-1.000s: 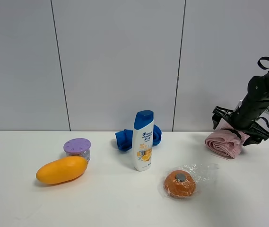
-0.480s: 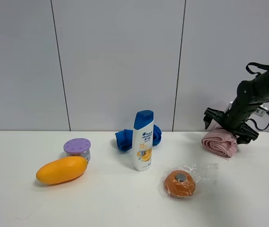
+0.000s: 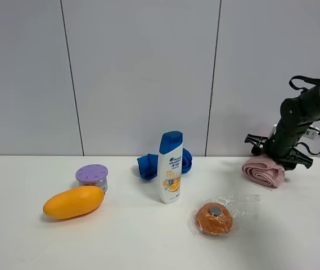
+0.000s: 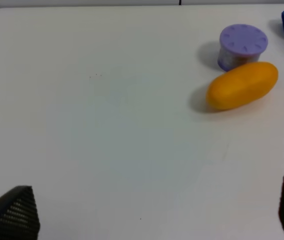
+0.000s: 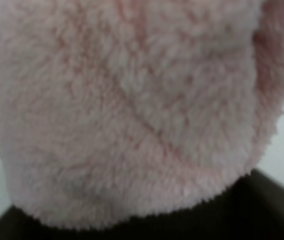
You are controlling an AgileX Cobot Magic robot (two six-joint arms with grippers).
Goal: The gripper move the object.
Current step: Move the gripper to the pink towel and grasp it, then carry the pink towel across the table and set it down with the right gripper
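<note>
The fluffy pink rolled towel (image 3: 264,171) lies at the far right of the white table (image 3: 120,236). My right gripper (image 3: 279,153), a black claw on a black arm, sits on top of it, with its jaws shut around the roll. In the right wrist view the pink towel (image 5: 132,100) fills almost the whole picture, with dark fingers (image 5: 261,205) at its edges. The towel's dark band is hidden. My left gripper (image 4: 151,220) is open and empty over bare table, with only its fingertips (image 4: 12,212) showing.
A white and blue shampoo bottle (image 3: 170,167) stands mid-table with a blue cloth bundle (image 3: 148,164) behind it. An orange wrapped item (image 3: 213,219) lies in front. A mango (image 3: 73,202) and a purple-lidded jar (image 3: 91,176) are at the left; both also show in the left wrist view, mango (image 4: 241,85), jar (image 4: 242,46).
My right gripper moved down a little onto the pink towel at the table's far right. The arm's wrist turned. Everything else stayed put.
</note>
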